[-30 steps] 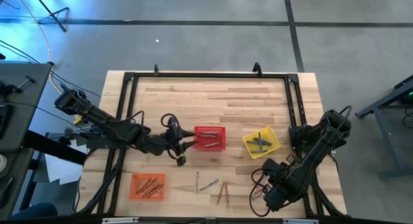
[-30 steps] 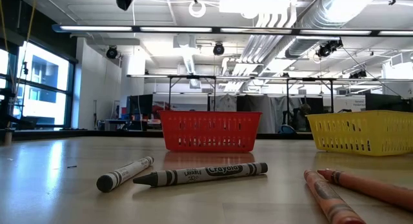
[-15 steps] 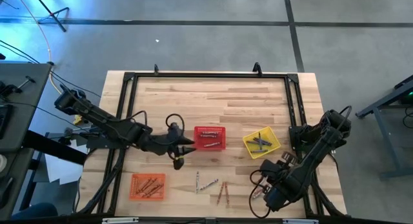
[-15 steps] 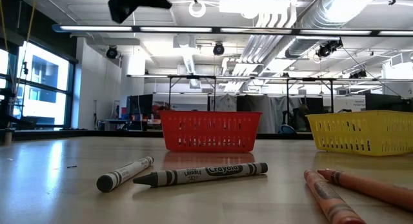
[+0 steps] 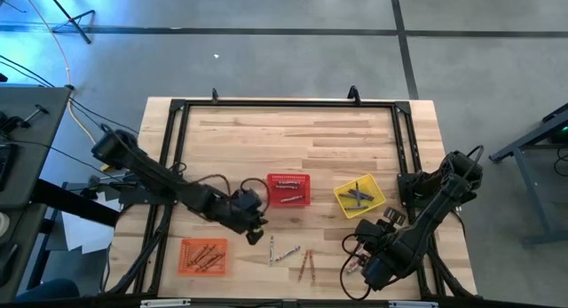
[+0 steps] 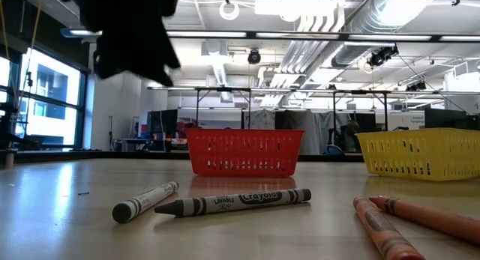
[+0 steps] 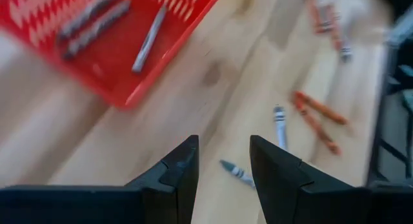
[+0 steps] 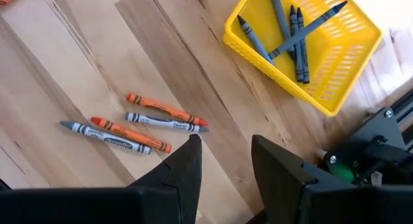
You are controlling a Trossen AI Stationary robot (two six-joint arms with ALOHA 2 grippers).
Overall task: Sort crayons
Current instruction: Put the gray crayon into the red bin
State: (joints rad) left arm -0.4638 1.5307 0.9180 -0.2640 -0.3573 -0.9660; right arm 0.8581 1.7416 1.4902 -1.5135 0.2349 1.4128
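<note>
The left gripper [image 5: 258, 224] is hanging above the table [image 5: 337, 135], just beside the near left corner of the red basket [image 5: 288, 190]; its two dark, wedge-shaped fingers [image 7: 182, 166] are standing apart with nothing between them. Below and ahead of it, four loose crayons [image 5: 290, 254] are lying on the bare wood: thin paper-wrapped sticks with pointed wax tips, two grey [image 6: 234, 201] and two orange [image 6: 386, 230], close together. Three greyish sticks are lying inside the red basket, which is a shallow rectangular tray of plastic mesh. An orange basket [image 5: 204, 255] of the same make is sitting toward the near left corner, behind the left gripper, with several orange sticks in it.

The right gripper [image 5: 355, 265] is waiting over the near right part of the table, its fingers [image 8: 181, 169] also parted and empty. Another four loose crayons are lying below it, and the yellow basket [image 5: 359, 195], holding dark bluish-grey sticks [image 8: 287, 27], is sitting farther on, beyond the arm.

The table is made of pale butcher-block planks with visible grain and a slight sheen, edged by a black metal frame [image 5: 284, 104]. Around it a grey concrete floor [image 5: 266, 42] is showing. Beyond the table the room is running deep, with white ceiling ducts [image 6: 322, 20], strip lights and large windows [image 6: 37, 95].
</note>
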